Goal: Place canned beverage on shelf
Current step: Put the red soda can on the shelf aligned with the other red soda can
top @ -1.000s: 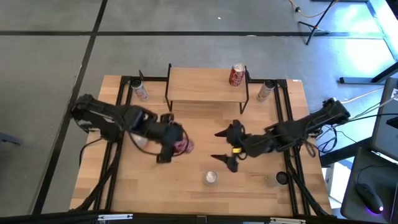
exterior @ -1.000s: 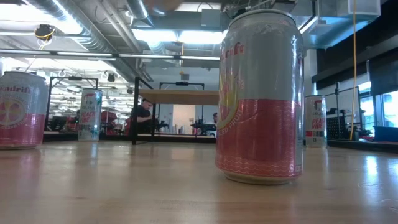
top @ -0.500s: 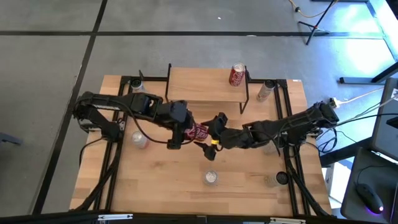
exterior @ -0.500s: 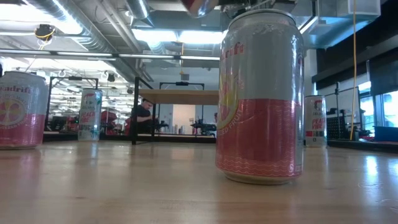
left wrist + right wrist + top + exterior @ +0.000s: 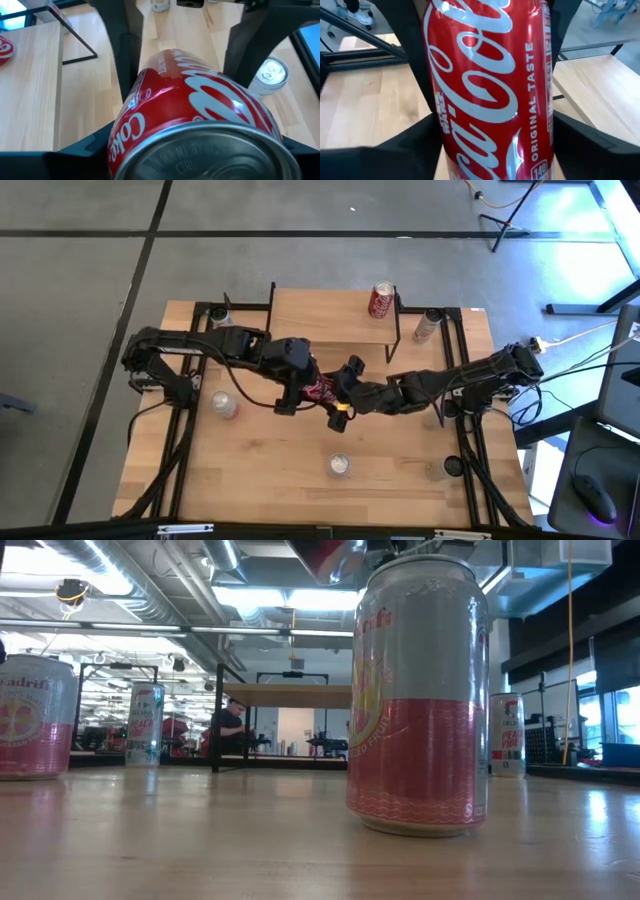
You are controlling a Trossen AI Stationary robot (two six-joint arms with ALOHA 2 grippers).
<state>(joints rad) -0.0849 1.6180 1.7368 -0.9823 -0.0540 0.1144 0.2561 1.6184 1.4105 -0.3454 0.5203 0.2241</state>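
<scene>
A red cola can (image 5: 318, 390) hangs above the table's middle, lying roughly level between my two grippers. My left gripper (image 5: 300, 387) comes at it from the left and is shut on it. My right gripper (image 5: 343, 394) comes from the right and closes around its other end. The can fills both wrist views (image 5: 200, 115) (image 5: 490, 80), and its underside shows at the top of the low view (image 5: 325, 552). The shelf (image 5: 333, 317) stands at the table's far side on thin black legs. A second red can (image 5: 381, 300) stands on the shelf's right end. My left gripper pinches the can's side wall next to its end rim (image 5: 122, 142) between its two fingers. The fingers come steeply down from the table's left onto the can. The can is lifted clear, roughly level. My right gripper has one finger on each side of the can's other end (image 5: 442, 132), with no gap showing. The fingers (image 5: 127, 60) come level from the table's right and lie along the can. The can itself hides the touching faces.
Silver cans stand at the shelf's left (image 5: 225, 326) and right (image 5: 428, 323), at left-centre (image 5: 222, 405), near the front (image 5: 340, 466) and at front right (image 5: 452, 467). A pink-and-grey can (image 5: 418, 700) looms close in the low view. Black frame rails run along both table sides.
My left gripper has lifted the red can off the table and carried it toward the right and far edges. My right gripper has gone left and toward the far edge to meet it, and its fingers now sit around the can's free end.
</scene>
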